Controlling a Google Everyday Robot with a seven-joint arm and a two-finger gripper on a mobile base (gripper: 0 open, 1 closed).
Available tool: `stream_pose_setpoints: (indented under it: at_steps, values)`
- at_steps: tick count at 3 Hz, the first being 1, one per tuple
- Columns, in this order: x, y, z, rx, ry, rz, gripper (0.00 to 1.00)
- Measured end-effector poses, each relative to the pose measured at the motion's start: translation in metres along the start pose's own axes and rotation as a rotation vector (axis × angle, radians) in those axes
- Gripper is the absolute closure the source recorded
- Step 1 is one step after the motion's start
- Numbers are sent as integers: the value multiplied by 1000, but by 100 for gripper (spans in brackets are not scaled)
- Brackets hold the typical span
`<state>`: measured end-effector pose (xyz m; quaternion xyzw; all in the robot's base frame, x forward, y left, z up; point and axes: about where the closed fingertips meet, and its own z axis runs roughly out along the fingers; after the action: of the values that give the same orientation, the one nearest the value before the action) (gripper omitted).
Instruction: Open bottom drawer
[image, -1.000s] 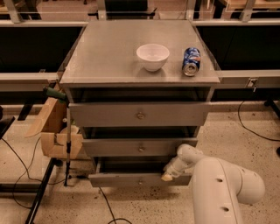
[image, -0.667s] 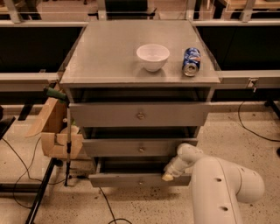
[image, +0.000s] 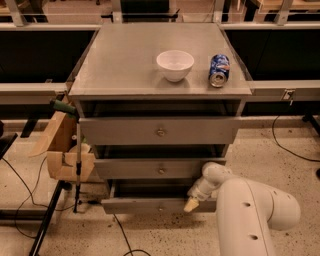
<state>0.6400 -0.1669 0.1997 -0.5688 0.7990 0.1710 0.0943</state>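
The grey cabinet (image: 160, 85) has three drawer fronts. The bottom drawer (image: 145, 205) is the lowest, narrowest grey panel with a small knob (image: 160, 205); it stands pulled out a little, with a dark gap above it. My white arm (image: 250, 210) comes in from the lower right. My gripper (image: 192, 202) with its cream tip sits at the right end of the bottom drawer's front, touching or just above its top edge.
A white bowl (image: 175, 65) and a blue can (image: 219, 70) lying on its side are on the cabinet top. A cardboard box (image: 62, 150) and a thin stand (image: 77, 170) are left of the cabinet. Cables (image: 20, 200) lie on the speckled floor.
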Motion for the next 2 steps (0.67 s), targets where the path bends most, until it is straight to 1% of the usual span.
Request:
stream_pose_setpoints:
  at_steps: [1,2]
  values:
    - [29,52,11,-104,93,-29,0]
    - [31,56,11,-114,100,-32,0]
